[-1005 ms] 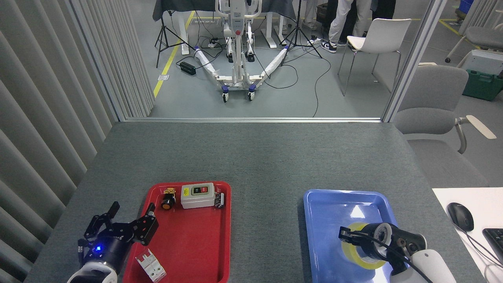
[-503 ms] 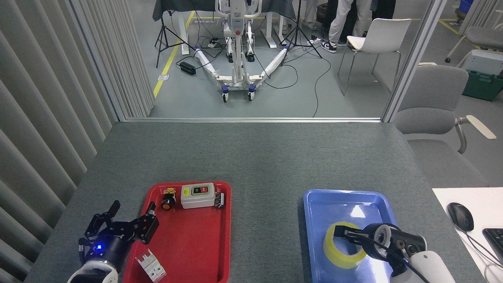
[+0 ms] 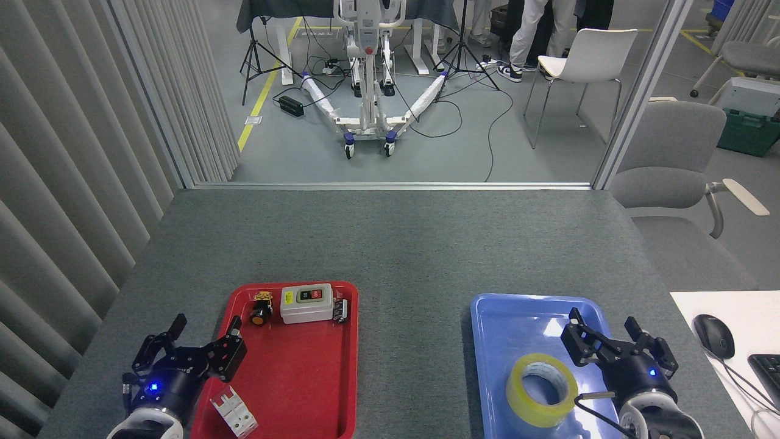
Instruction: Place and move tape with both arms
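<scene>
Grey table (image 3: 390, 244): red tray (image 3: 304, 378) near the front-left edge, holding a grey switch box (image 3: 306, 303), a push-button (image 3: 261, 308) and a white breaker (image 3: 233, 414); blue tray (image 3: 506, 317) front-right. White chair (image 3: 585, 58) and lift frame (image 3: 365, 91) beyond the far edge.

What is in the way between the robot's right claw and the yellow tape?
Nothing visible. The tape lies flat in the blue tray, and the right gripper sits open just beside it on the right, with only bare tray between them. The left gripper is far off by the red tray.
</scene>
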